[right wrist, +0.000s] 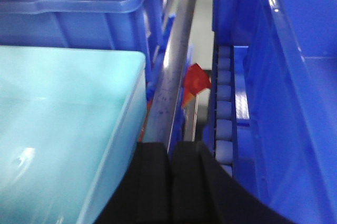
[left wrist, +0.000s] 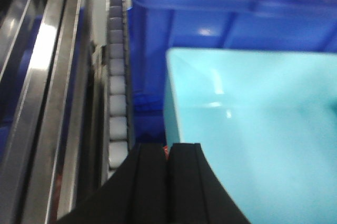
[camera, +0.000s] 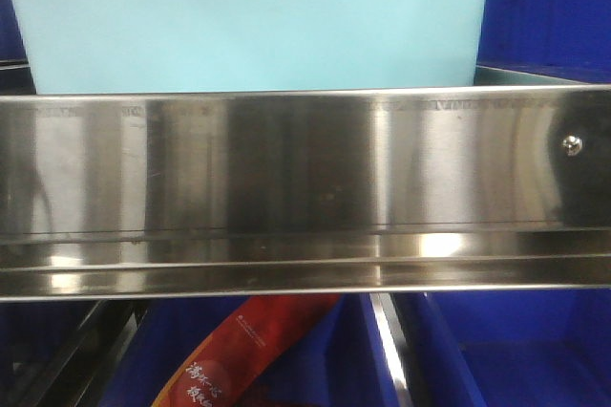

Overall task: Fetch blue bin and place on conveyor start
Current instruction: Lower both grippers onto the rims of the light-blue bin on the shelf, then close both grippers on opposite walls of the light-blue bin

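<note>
Closest to the left wrist camera, the left gripper [left wrist: 167, 166] has its two black fingers pressed together with only a hairline seam between them. It sits just off the near left corner of the blue bin [left wrist: 253, 145]. The right gripper [right wrist: 171, 166] is clenched the same way, its left finger lying against the bin's right wall [right wrist: 58, 129]. I cannot tell whether either one actually presses on the plastic.

A strip of small grey rollers [left wrist: 117, 103] runs away beside the left gripper, and a matching strip [right wrist: 225, 113] runs beside the right one, with a scrap of red packaging [right wrist: 196, 82] next to it.

From the front, a shiny steel rail [camera: 305, 168] crosses the view. The blue bin [camera: 258, 30] stands on the shelf just behind and above it, upright. Dark blue bins [left wrist: 221, 19] stand beyond and beside it. A red packet [camera: 253, 350] lies in a lower bin.
</note>
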Robot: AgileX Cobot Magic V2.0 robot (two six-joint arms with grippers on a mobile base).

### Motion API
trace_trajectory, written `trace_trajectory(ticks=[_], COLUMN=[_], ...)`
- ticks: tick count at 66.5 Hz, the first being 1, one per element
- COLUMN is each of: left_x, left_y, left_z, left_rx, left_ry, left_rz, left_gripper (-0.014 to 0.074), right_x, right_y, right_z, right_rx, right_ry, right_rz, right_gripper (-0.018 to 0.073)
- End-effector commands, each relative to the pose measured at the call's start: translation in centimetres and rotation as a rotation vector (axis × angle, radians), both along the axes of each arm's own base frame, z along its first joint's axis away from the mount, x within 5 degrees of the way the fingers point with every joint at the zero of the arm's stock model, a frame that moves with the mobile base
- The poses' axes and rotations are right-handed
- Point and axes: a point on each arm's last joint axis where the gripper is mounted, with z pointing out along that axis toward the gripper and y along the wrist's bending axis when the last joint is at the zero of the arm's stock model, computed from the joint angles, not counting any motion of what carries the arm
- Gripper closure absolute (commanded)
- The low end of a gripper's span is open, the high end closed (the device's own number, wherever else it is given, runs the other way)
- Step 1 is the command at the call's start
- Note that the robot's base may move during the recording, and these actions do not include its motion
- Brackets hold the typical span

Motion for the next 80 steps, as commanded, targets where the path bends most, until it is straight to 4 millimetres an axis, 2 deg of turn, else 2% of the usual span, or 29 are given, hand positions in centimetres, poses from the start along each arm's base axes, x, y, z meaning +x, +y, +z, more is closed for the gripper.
trace_trajectory(ticks=[1, 11, 19, 26, 40, 50, 60, 65, 72, 80], left_x=[1.3, 2.7, 3.5, 3.8, 4.0, 4.0, 4.0, 3.9, 4.0, 4.6], left_y=[-0.1, -0.6, -2.5, -3.3, -3.5, -3.5, -3.5, -3.4, -3.5, -3.7], left_z=[0.2, -0.2, -1.1, -1.7, -2.1, -2.2, -2.2, -2.2, -2.2, -2.8], left_rx=[-0.007, 0.019, 0.104, 0.089, 0.087, 0.086, 0.087, 0.089, 0.088, 0.083], left_ry=[0.043, 0.119, 0.151, 0.168, 0.184, 0.185, 0.189, 0.198, 0.192, 0.191], left_rz=[0.04, 0.098, 0.118, 0.121, 0.124, 0.124, 0.125, 0.127, 0.125, 0.122], left_gripper=[0.0707, 0.0707, 0.0707, 0.0707, 0.0707, 0.0707, 0.07, 0.0645, 0.0507, 0.0372], right_x=[1.4, 3.7, 5.4, 6.4, 7.2, 7.2, 7.4, 7.3, 7.4, 8.0], right_y=[1.0, 2.8, 4.2, 4.6, 5.1, 6.0, 6.1, 6.1, 6.1, 6.3], right_z=[0.6, 0.9, 0.5, -0.1, -1.4, -1.6, -1.9, -1.9, -2.0, -2.6], right_rx=[-0.025, -0.024, -0.039, -0.033, -0.021, -0.02, -0.013, -0.014, -0.012, -0.015], right_ry=[0.033, 0.106, 0.191, 0.237, 0.32, 0.319, 0.331, 0.332, 0.331, 0.34], right_rz=[-0.032, -0.017, -0.007, -0.023, -0.046, -0.032, -0.042, -0.042, -0.043, -0.043], right_gripper=[0.07, 0.07, 0.07, 0.07, 0.07, 0.07, 0.0683, 0.0577, 0.0382, 0.0391])
